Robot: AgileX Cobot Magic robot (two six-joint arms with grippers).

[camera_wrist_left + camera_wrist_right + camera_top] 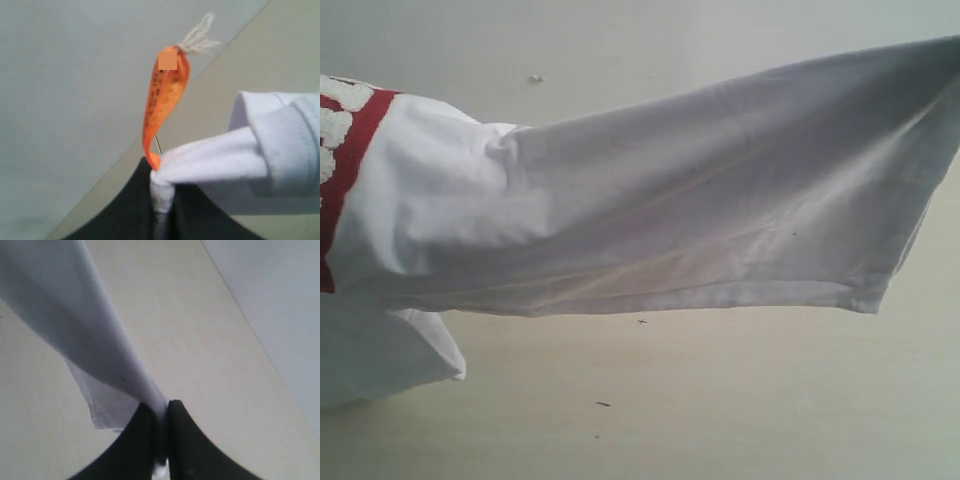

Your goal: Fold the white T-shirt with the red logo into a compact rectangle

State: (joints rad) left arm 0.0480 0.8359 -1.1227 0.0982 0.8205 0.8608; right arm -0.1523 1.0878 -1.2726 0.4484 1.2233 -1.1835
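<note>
- While stretched taut across the exterior view from the left edge to the upper right corner, the white T-shirt (700,200) hung lifted above the pale table (720,400).
- Cloth: plain white, shaded grey over the raised panel, with long creases fanning toward the upper right. A hemmed edge ran along the lower side of the span, and one tiny dark speck showed on the fabric.
- Red logo (350,150): at the far left edge of the exterior view, a red band with fuzzy white letter shapes, cut off by the frame and unreadable.
- A further white fold sagged at lower left; contact with the table could not be told.
- Orange tag (165,100): rose from the bunched neck cloth, with a white thread tuft at its tip and illegible print.
- Left gripper (162,215): dark jaws clamped on bunched white cloth just beside the tag.
- Right gripper (161,440): dark jaws pinched together on a thin edge of the shirt.
</note>
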